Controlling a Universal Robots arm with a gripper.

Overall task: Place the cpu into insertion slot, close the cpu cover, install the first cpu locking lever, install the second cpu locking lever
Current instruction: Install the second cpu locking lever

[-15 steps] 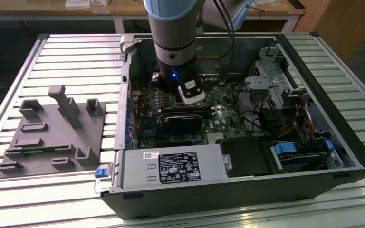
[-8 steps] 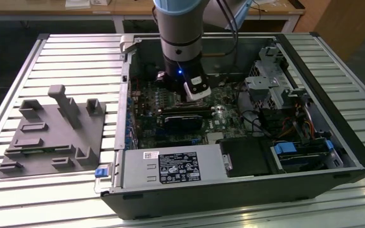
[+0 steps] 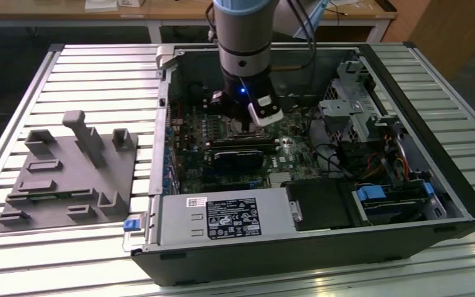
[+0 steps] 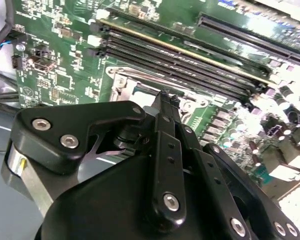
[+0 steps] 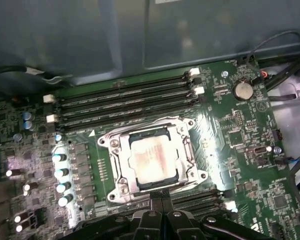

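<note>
You see the arm [image 3: 243,37] as a silver-grey cylinder with a pale blue band at its upper joint and a black section below, where a small blue light glows. A white block sits at the wrist. A dark cable runs alongside the arm. The gripper [image 4: 162,100] is matt black, built of angular linkage plates fastened with silver screws.

Bright overhead light glared off the ribbed tabletop [image 3: 72,68] in the exterior view, the case interior [image 3: 221,154] sat in shadow, and my end effector [image 4: 162,97] loomed dark and soft-focused in the second wrist view.
</note>
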